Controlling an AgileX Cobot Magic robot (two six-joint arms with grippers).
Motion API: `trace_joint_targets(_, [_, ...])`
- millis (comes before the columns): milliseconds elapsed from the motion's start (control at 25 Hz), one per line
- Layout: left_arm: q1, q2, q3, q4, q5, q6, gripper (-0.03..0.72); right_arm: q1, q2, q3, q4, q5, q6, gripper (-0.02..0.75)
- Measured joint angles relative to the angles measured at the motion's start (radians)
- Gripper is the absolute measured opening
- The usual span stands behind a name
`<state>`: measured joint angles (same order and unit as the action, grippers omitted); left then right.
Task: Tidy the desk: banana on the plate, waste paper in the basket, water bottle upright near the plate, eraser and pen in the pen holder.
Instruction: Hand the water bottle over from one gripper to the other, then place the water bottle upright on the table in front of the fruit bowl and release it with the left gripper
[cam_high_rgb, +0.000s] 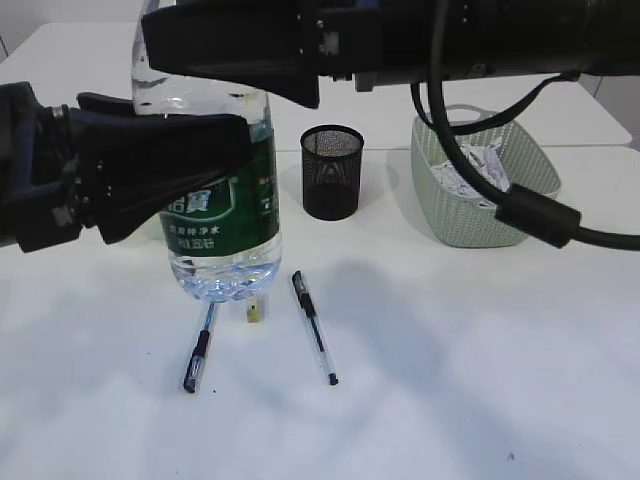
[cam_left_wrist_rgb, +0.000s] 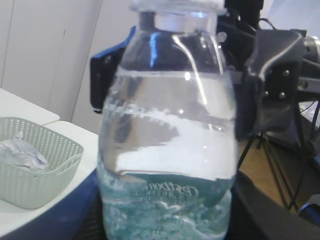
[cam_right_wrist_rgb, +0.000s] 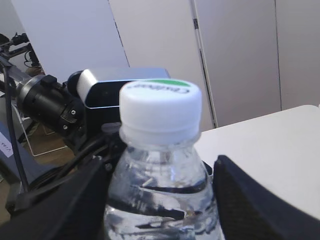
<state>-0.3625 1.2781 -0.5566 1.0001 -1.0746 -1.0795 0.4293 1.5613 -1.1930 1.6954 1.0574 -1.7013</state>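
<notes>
Closest to the lens in the exterior view, at the left of the frame, the black left gripper (cam_high_rgb: 215, 150) reaches in from the left edge with its fingers around the middle of a clear plastic water bottle with a green label (cam_high_rgb: 225, 225); the bottle hangs upright left of centre, its base well above the white table (cam_high_rgb: 480, 380). In the left wrist view the bottle fills the frame with a dark finger on either side of it, so that hand appears to be clamped on it. Across the top of the frame the black right gripper (cam_high_rgb: 270, 75) comes in from the right at the bottle's shoulder; in the right wrist view its two dark fingers (cam_right_wrist_rgb: 250, 200) flank the bottle below the white screw cap (cam_right_wrist_rgb: 160, 107), but whether they press on the plastic or stand off it I cannot tell. Below the bottle lie two black-capped ballpoint pens (cam_high_rgb: 314, 325) with a small pale eraser (cam_high_rgb: 257, 311) between them. A black mesh pen holder (cam_high_rgb: 331, 170) stands at upper centre, and at the right a pale green woven plastic basket (cam_high_rgb: 440, 205) holds crumpled white paper (cam_high_rgb: 480, 170).
</notes>
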Motion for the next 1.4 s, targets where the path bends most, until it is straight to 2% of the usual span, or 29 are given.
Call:
trace_joint_targets(160, [0.0, 0.009, 0.004, 0.0, 0.064, 0.032, 0.385, 0.001, -0.007, -0.006, 0.027, -0.029, 0.019, 0.541])
trace_joint_targets(360, [0.022, 0.012, 0.006, -0.003, 0.079, 0.05, 0.385, 0.001, -0.009, -0.007, -0.076, -0.088, 0.087, 0.551])
trace_joint_targets(680, [0.149, 0.012, 0.006, -0.003, 0.079, 0.054, 0.385, 0.001, -0.011, -0.007, -0.298, -0.169, 0.234, 0.552])
trace_joint_targets(920, [0.251, 0.012, 0.006, 0.021, 0.079, 0.054, 0.384, 0.001, -0.011, -0.007, -0.476, -0.26, 0.446, 0.554])
trace_joint_targets(1080, [0.324, 0.012, 0.006, 0.046, 0.079, 0.054, 0.384, 0.001, -0.011, -0.007, -0.721, -0.296, 0.683, 0.554])
trace_joint_targets(1400, [0.429, 0.012, 0.006, 0.065, 0.114, 0.054, 0.384, 0.001, -0.011, -0.007, -1.356, -0.269, 1.26, 0.554])
